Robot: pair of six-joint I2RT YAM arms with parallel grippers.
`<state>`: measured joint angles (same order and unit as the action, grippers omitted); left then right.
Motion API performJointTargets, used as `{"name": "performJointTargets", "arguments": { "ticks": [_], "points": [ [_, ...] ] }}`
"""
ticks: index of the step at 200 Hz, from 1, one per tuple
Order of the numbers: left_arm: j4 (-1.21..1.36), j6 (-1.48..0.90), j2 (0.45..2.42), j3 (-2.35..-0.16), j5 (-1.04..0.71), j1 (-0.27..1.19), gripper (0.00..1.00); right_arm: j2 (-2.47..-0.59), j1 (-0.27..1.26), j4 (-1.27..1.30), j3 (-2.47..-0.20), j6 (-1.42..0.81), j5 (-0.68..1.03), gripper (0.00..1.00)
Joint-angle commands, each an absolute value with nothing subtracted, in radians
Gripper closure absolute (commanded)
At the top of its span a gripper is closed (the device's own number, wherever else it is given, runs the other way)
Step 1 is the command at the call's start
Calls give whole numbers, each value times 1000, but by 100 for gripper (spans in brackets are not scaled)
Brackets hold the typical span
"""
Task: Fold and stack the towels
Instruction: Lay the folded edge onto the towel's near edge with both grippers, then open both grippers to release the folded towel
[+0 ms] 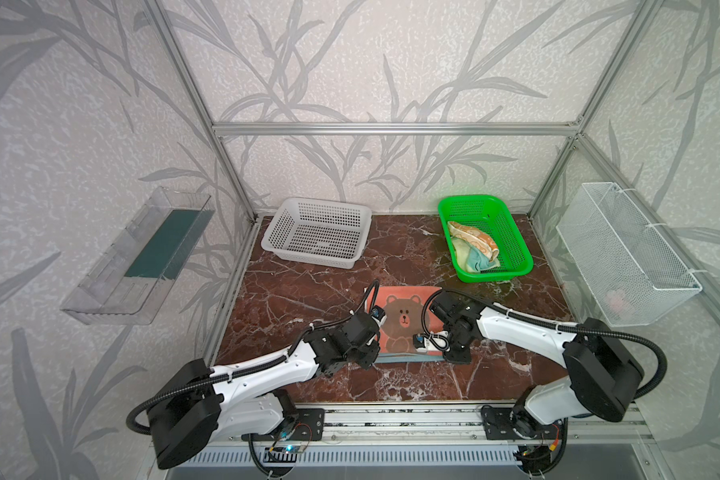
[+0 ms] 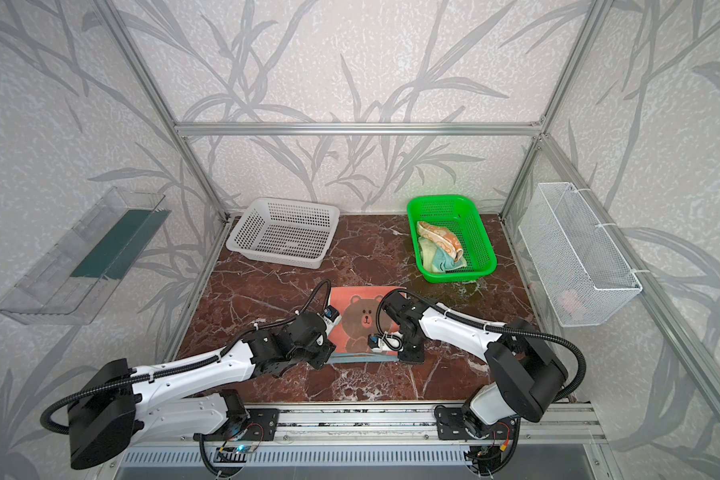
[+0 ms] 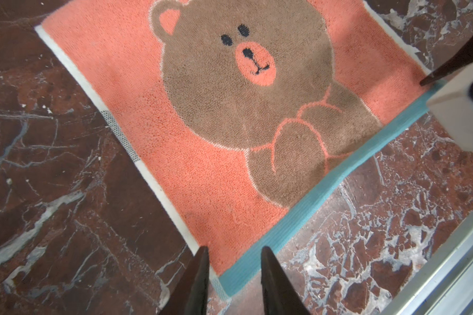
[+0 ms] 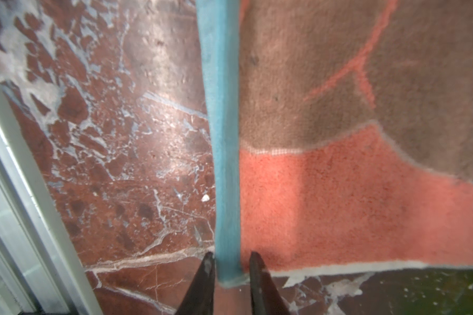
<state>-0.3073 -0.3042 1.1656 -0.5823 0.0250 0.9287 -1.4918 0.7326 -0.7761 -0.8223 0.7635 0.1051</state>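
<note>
Now the left jaws and right jaws sit open over corners of the flat salmon-pink bear towel (image 1: 404,320) (thin cloth), so a high pinch may miss.

Bear towel (image 3: 224,114), seemingly flat.
</note>
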Motion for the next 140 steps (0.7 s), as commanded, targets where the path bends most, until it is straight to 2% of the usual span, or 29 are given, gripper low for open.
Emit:
{"name": "performJointTargets", "arguments": {
  "ticks": [1, 47, 51, 53, 57, 60, 98, 122, 135, 139, 140],
  "points": [
    [-330, -323, 1147, -576, 55, 934, 66, -1465, 741, -851, -853, 749, 86, 73],
    [-318, -328, 1161, -578, 101, 934, 66, -1369, 741, -869, -870, 741, 74, 67],
    [-315, -328, 1164, -578, 103, 934, 66, -1354, 741, -864, -871, 741, 74, 58],
    [-313, -328, 1164, -578, 103, 934, 66, -1348, 741, -861, -870, 741, 72, 44],
    [-309, -327, 1167, -577, 102, 934, 66, -1336, 741, -853, -870, 741, 71, 7],
    [-305, -326, 1170, -576, 104, 934, 66, -1326, 741, -846, -870, 741, 68, 0],
    [-250, -322, 1221, -561, 104, 934, 66, -1203, 740, -619, -817, 679, -86, 1],
    [-256, -352, 1245, -587, 162, 934, 65, -1152, 722, -462, -795, 595, -155, 1],
    [-253, -384, 1252, -603, 228, 930, 55, -1140, 708, -352, -781, 522, -247, 1],
    [-250, -383, 1256, -609, 239, 928, 48, -1140, 703, -322, -778, 500, -275, 1],
    [-249, -383, 1256, -611, 240, 928, 42, -1141, 701, -316, -779, 493, -283, 1]
  ]
}}
